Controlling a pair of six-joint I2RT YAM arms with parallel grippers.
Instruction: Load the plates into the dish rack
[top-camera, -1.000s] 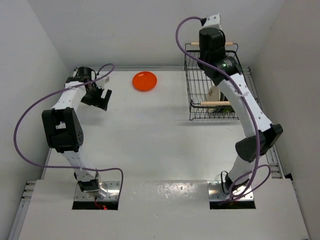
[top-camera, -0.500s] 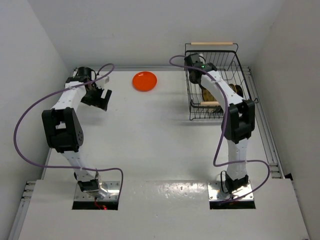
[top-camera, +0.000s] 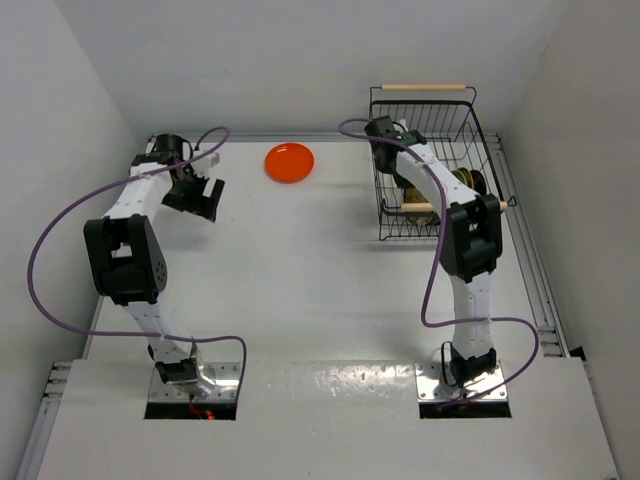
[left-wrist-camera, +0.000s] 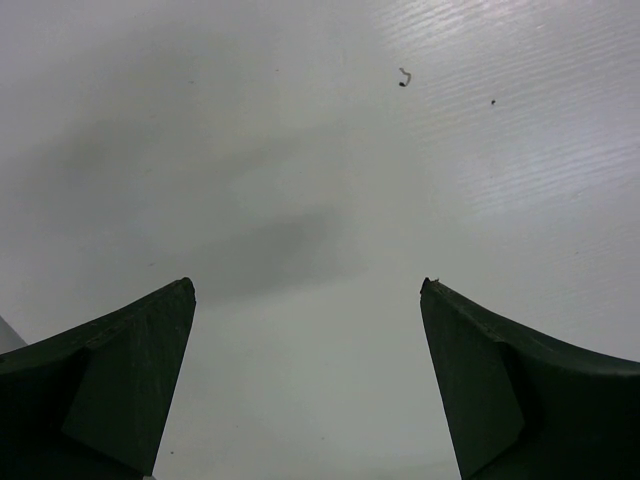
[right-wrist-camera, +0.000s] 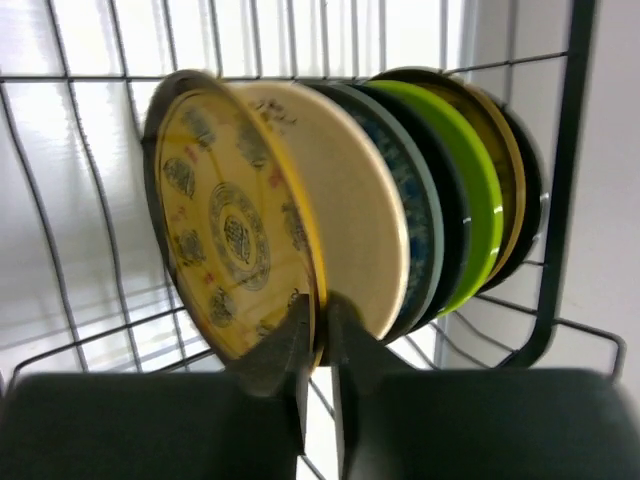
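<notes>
My right gripper (right-wrist-camera: 322, 305) reaches into the black wire dish rack (right-wrist-camera: 560, 200) and is shut on the lower rim of a yellow-brown patterned plate (right-wrist-camera: 225, 230), which stands on edge. Behind it stand a cream plate (right-wrist-camera: 365, 215), a blue-grey one (right-wrist-camera: 418, 225), a lime green one (right-wrist-camera: 472, 200) and dark ones. From above, the right gripper (top-camera: 398, 168) is inside the rack (top-camera: 380, 205). An orange-red plate (top-camera: 289, 162) lies flat on the table at the back. My left gripper (top-camera: 205, 196) hangs open left of it, above bare table, with nothing between its fingers (left-wrist-camera: 120, 380).
The rack has a wooden rod handle (top-camera: 424, 87) at the back and another at its front. White walls close in the table on the left, back and right. A purple cable (top-camera: 60, 230) loops out from the left arm.
The right arm has come down from high above the rack, and its gripper now sits low inside it with the patterned plate. The left arm has not moved.
</notes>
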